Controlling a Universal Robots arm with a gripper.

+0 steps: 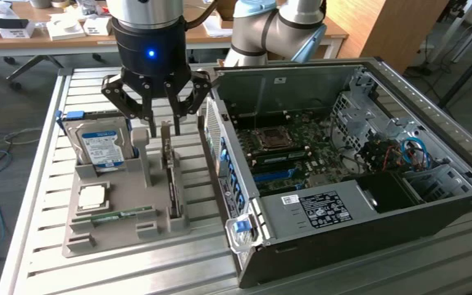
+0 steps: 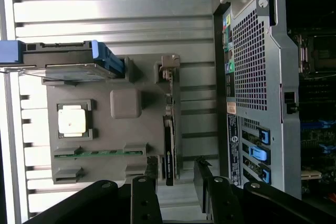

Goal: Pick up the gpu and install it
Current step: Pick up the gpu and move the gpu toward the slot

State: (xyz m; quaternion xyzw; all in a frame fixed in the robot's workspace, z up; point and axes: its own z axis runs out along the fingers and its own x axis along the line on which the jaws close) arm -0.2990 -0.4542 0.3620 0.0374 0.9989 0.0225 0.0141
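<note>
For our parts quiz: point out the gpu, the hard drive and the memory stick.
gpu (image 1: 173, 190): exterior view, black upper edge.
hard drive (image 1: 102, 150): exterior view, label.
memory stick (image 1: 121, 216): exterior view, green board.

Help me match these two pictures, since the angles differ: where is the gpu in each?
Exterior view: the gpu stands on edge in the grey holder, on its side nearest the computer case.
Wrist view: the gpu runs along the holder's edge beside the case.
Shared landmark: the blue-railed hard drive, at the holder's opposite side.
</note>
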